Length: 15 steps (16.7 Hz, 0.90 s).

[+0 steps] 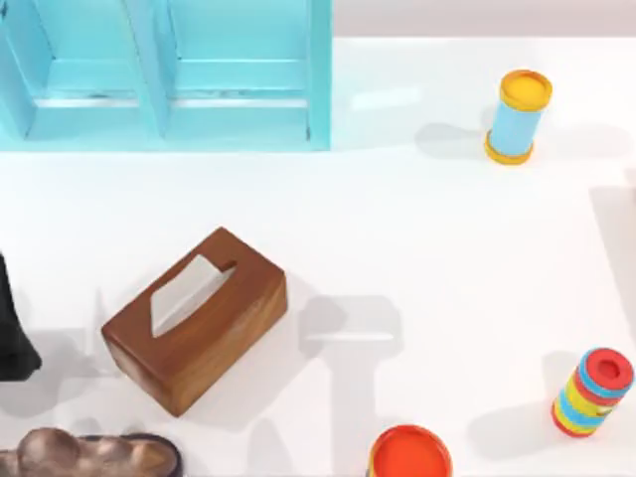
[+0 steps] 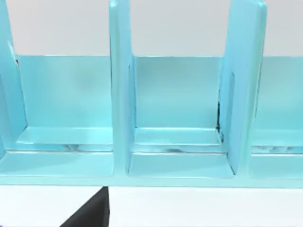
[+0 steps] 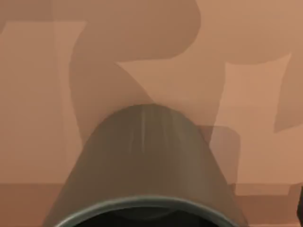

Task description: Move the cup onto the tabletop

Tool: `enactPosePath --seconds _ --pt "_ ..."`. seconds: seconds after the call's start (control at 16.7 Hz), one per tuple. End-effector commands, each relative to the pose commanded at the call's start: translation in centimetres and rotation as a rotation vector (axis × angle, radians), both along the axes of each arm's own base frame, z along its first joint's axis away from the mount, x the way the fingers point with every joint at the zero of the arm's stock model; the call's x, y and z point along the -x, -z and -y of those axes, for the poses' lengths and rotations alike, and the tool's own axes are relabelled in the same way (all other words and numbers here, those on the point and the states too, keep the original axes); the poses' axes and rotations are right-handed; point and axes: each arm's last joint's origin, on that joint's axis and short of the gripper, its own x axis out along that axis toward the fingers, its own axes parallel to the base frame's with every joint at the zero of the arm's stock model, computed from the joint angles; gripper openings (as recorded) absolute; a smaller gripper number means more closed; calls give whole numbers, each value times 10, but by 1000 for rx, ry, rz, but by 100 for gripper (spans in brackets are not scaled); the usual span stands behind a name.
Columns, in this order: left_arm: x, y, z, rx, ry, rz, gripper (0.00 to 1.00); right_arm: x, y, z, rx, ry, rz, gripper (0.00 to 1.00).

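The dark left arm [image 1: 12, 333] sits at the glossy white tabletop's [image 1: 417, 229] left edge, its wrist view facing the turquoise-blue shelf unit [image 2: 180, 142]. The right wrist view alone shows the olive-grey matte cylindrical cup [image 3: 147, 165], close-up over a tan surface. The states of the left gripper [image 2: 87, 215] and right gripper [image 3: 300, 205] cannot be told.

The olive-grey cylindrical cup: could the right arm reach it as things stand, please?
Probably yes: the olive-grey cylindrical cup looms close before the right arm's wrist camera, with nothing between.
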Motion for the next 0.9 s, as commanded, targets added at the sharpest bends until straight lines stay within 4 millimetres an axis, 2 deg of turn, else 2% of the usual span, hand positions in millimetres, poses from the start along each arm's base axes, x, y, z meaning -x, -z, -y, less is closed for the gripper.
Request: enactPosePath --seconds 0.12,0.18,0.72,0.9 --pt "0 0 0 0 0 0 100 0 0 0 0 0 0 2" --pt "0 0 0 0 0 0 100 0 0 0 0 0 0 0" --pt "0 0 0 0 0 0 100 0 -1 -1 1 1 2 0" --pt "0 0 0 0 0 0 100 -8 -19 -17 4 -1 6 0"
